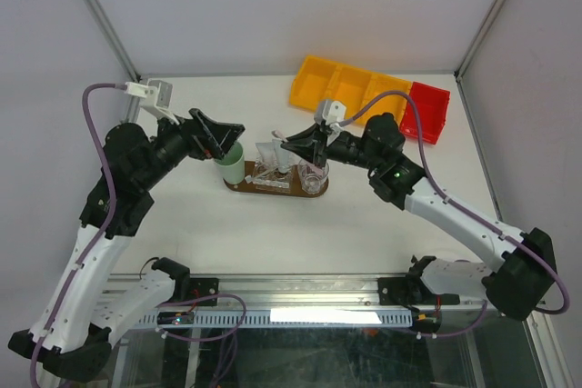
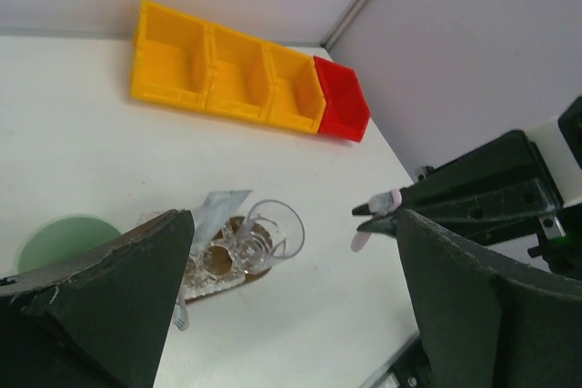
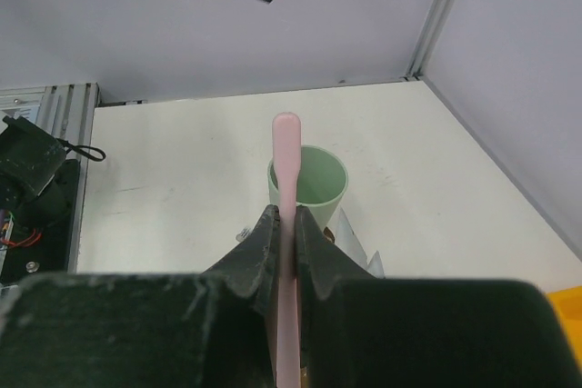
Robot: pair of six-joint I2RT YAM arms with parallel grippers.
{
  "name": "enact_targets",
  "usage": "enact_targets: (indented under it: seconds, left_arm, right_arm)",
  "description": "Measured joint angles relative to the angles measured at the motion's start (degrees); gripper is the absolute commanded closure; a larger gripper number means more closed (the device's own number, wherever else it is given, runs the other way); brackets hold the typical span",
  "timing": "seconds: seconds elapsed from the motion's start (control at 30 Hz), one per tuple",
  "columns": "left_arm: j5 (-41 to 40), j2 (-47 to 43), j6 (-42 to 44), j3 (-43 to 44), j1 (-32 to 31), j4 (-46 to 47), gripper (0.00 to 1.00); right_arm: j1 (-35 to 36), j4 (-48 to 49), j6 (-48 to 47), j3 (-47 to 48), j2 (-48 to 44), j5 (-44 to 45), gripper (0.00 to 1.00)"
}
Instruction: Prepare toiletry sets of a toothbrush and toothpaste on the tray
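Note:
My right gripper (image 3: 284, 215) is shut on a slim pale pink-lilac toothbrush (image 3: 285, 156), whose free end points toward the mint-green cup (image 3: 309, 184). From above, the right gripper (image 1: 291, 144) hovers over the dark-brown tray (image 1: 238, 186). The tray carries clear glasses (image 1: 312, 176) and a white tube (image 1: 270, 153) standing up. My left gripper (image 1: 231, 143) is open and empty, well above the table, some way off from the green cup (image 1: 233, 166) at the tray's left end. The left wrist view shows the tube (image 2: 218, 211), a glass (image 2: 273, 227), and the toothbrush's tip (image 2: 361, 240) sticking out of the right gripper (image 2: 377, 215).
A yellow divided bin (image 1: 350, 88) and a small red bin (image 1: 426, 112) stand at the back right, also visible as the yellow bin (image 2: 227, 70) and red bin (image 2: 341, 111) from the left wrist. Frame posts and white walls close in the table's back corners.

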Motion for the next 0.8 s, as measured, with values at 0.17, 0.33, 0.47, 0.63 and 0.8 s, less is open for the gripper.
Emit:
enact_targets:
  seconds: [0.17,0.33,0.47,0.63,0.8]
  left_arm:
    - [-6.80,3.76,4.11,7.91,0.00,-1.05,0.01]
    - [-13.49,7.34,8.79,13.38,0.00,4.31,0.01]
    - [-18.14,8.68,12.74,12.74,0.00,10.95,0.01]
    - [-20.81,7.80,16.59,6.16,1.38,19.23,0.01]
    - [-18.60,7.13,16.11,0.20,9.57,22.38,0.01]
  right_arm:
    - [0.35,2.75,-2.40,0.00,1.77,-2.89,1.00]
    - [1.97,5.16,-4.33,0.00,3.56,-4.63,1.00]
    - [2.67,7.41,-5.16,0.00,4.35,-5.33,1.00]
    - [3.32,10.10,-5.90,0.00,5.20,-6.05,1.00]
    - [4.39,11.78,-6.43,-0.09,6.71,-6.36,1.00]
